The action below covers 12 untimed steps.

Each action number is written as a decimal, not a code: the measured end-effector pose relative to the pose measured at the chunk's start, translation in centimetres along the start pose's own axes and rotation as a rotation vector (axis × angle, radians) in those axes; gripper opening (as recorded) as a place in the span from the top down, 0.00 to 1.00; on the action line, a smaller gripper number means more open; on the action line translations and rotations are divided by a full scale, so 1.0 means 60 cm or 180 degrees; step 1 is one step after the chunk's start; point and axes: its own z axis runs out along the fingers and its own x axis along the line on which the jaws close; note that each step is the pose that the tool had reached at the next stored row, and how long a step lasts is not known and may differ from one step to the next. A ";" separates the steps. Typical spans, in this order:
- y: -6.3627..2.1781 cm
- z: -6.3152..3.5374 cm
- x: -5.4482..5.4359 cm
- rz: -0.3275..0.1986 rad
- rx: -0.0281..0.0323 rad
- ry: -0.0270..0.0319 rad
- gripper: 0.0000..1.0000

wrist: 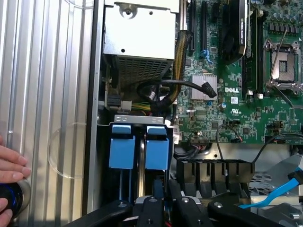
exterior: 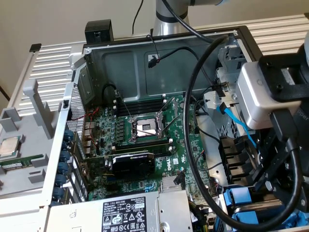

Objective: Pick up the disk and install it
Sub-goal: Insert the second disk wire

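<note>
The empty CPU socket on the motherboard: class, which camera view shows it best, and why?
The exterior view: the CPU socket sits near the picture's middle, whole, with its metal frame and levers open. In the wrist view the same socket lies at the picture's edge, seen from almost straight above and partly cut off.
</note>
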 end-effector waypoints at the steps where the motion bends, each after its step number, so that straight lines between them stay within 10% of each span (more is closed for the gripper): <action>1: 0.000 0.000 0.000 0.0000 0.0000 0.0000 0.84; 12: 0.000 0.002 0.000 0.0000 0.0000 0.0002 0.84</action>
